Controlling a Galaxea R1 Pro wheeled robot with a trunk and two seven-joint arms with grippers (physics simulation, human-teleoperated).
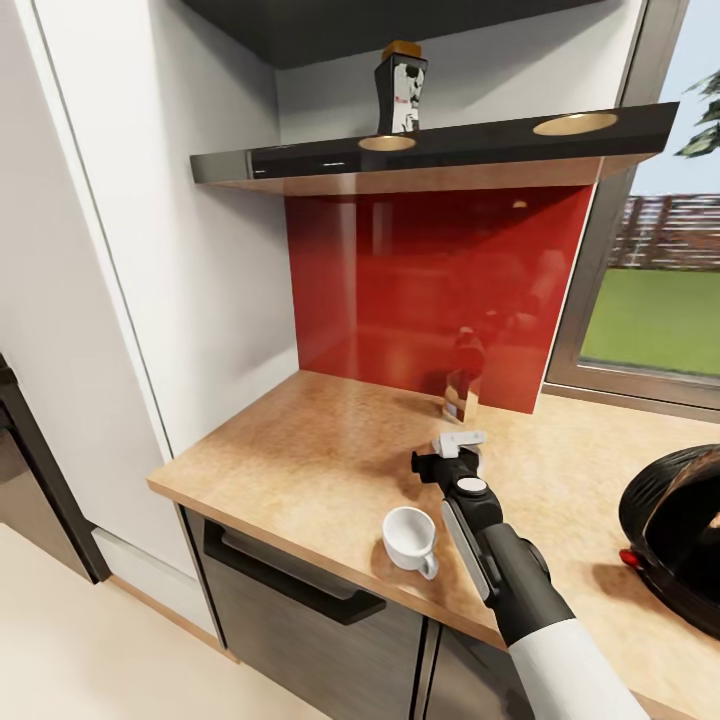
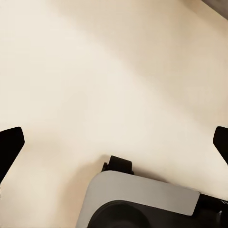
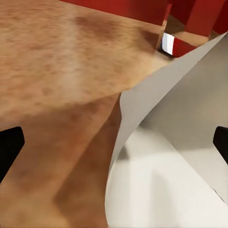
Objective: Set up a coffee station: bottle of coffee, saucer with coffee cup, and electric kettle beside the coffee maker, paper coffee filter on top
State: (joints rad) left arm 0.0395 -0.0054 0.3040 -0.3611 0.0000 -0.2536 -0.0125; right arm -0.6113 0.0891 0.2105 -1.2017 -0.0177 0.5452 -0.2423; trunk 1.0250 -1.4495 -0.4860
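The right gripper (image 1: 462, 447), jaws spread wide, hovers over the pale wood-look kitchen countertop (image 1: 300, 460), where a thin white paper coffee filter (image 3: 180, 156) lies before its fingers. The tiny white handled coffee cup (image 1: 410, 540) stands just beside the arm near the counter's front edge, the rounded glossy black electric kettle (image 1: 680, 530) well to its right. The left gripper (image 2: 114, 142), likewise spread wide, faces a plain cream surface.

The kitchen countertop (image 1: 300, 450) looks like speckled wood with a soft shine. The red wall panel (image 1: 440, 280) is glossy like glass. The coffee cup (image 1: 408, 538) is smooth and white. The electric kettle (image 1: 670, 530) is shiny black.
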